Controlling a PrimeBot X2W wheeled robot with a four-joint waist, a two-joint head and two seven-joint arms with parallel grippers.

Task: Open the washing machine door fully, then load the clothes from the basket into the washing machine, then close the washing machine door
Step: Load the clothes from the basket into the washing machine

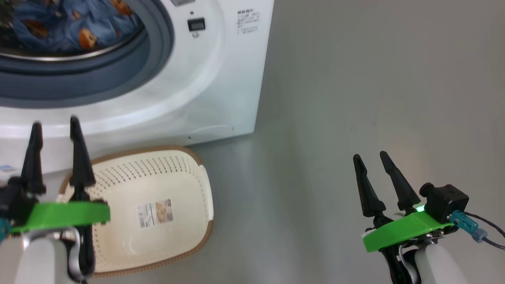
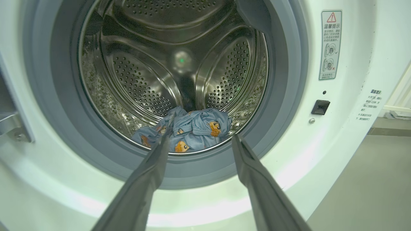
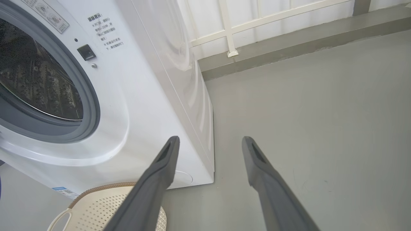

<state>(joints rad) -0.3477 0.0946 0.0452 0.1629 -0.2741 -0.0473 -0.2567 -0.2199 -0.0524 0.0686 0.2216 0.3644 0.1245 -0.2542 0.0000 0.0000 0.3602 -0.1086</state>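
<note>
The white washing machine [image 1: 205, 83] stands with its round mouth uncovered; the edge of its open door shows at the left of the left wrist view. The light-blue clothes [image 2: 189, 130] with orange cartoon figures lie at the bottom front of the steel drum [image 2: 141, 80], also seen as clothes [image 1: 71, 27] in the head view. The cream basket [image 1: 158, 177] sits on the floor before the machine with only a label sticker [image 1: 155, 213] on its floor. My left gripper [image 1: 53, 125] hangs open over the basket's left end, pointing at the drum mouth, left gripper [image 2: 199, 139]. My right gripper [image 1: 371, 156] is open above bare floor to the right.
Grey floor [image 1: 375, 98] spreads to the right of the machine. In the right wrist view a low ledge [image 3: 305, 41] and a white railing [image 3: 231, 29] run behind the machine, and the basket's [image 3: 96, 208] handle end shows at the bottom left.
</note>
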